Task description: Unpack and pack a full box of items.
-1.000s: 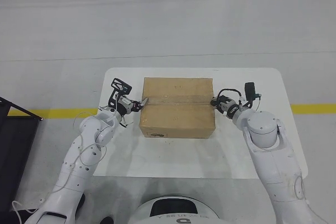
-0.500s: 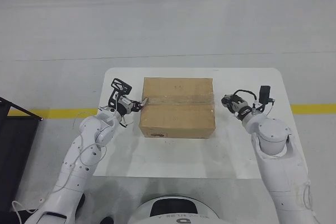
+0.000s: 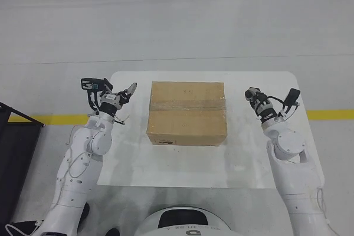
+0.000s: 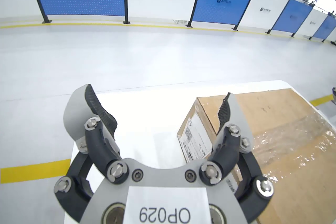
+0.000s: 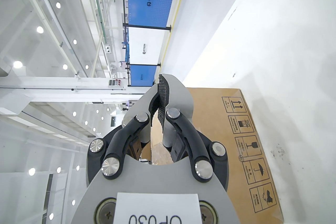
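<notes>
A shut brown cardboard box (image 3: pixel 186 112) with clear tape along its top seam sits mid-table. My left gripper (image 3: pixel 130 89) hovers off the box's left end, raised and apart from it. In the left wrist view that gripper (image 4: pixel 157 93) is open with nothing between its fingers, and the box (image 4: pixel 278 130) lies beyond one fingertip. My right gripper (image 3: pixel 251 94) hangs off the box's right end with a gap between them. In the right wrist view it (image 5: pixel 161 82) is shut on nothing, with the box's printed side (image 5: pixel 236 135) behind it.
The white table (image 3: pixel 253 159) has bare surface in front of the box and at both ends. A black rack (image 3: pixel 6 135) stands on the floor to the left. A yellow floor line (image 3: pixel 336 114) passes under the table.
Both grippers have drawn away from the ends of the box's taped seam. The left one has moved left and back, the right one to the right.
</notes>
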Tool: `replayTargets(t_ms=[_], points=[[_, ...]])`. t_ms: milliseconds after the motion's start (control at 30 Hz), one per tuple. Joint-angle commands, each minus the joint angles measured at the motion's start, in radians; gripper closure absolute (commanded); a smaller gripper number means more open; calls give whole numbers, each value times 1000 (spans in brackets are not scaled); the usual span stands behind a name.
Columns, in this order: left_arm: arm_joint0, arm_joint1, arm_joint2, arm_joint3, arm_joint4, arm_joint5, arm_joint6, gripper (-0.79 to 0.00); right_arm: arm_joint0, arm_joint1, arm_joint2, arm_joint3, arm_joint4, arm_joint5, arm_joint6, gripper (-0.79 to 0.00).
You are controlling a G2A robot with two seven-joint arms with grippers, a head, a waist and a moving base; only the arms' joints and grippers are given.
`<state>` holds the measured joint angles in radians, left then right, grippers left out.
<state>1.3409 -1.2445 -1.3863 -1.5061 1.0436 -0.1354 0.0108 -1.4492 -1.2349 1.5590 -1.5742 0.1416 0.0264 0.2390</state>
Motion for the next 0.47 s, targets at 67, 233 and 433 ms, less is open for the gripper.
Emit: replayTargets(t_ms=[67, 233, 433], points=[[0, 0, 1, 0, 2, -1, 0, -784, 0, 0, 0, -1, 0, 2, 1, -207], [0, 0, 1, 0, 2, -1, 1, -784, 0, 0, 0, -2, -1, 3, 1, -517], [0, 0, 1, 0, 2, -1, 1, -784, 0, 0, 0, -2, -1, 3, 1, -739]])
